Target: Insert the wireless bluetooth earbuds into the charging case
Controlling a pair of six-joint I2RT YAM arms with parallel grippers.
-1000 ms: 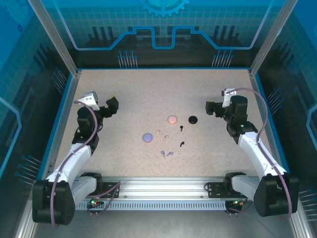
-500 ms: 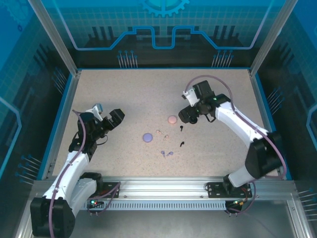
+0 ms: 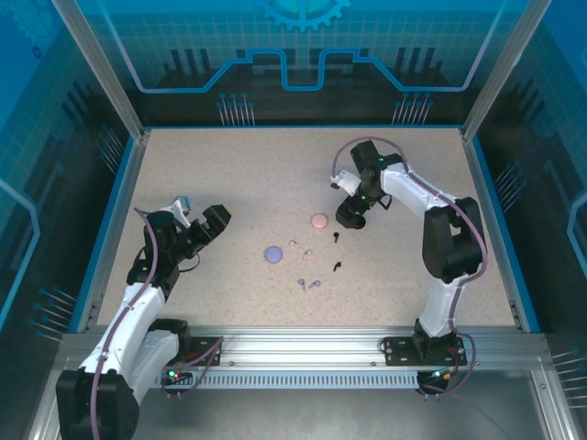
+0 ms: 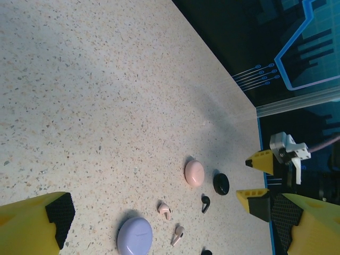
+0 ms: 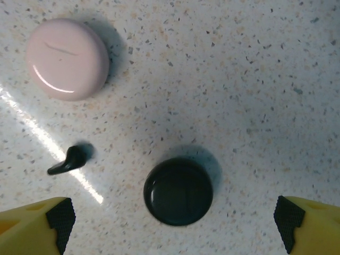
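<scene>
The right gripper hovers over the round black charging case, its jaws spread wide and holding nothing. The left gripper, also spread wide, is well apart. The 6 tiny stemmed earbuds lie loose on the speckled table, outside the case.

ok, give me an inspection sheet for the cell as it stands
Surface: speckled table, no spills seen.
Job's things: pink case, black case, purple case, all shut; six earbuds loose on the table.
Clutter: nothing seen.
Grippers: left gripper open, away from the things; right gripper open over the black case.
Cables: purple cable along each arm, no snag seen.
Surroundings: blue-lit walls, metal frame.
</scene>
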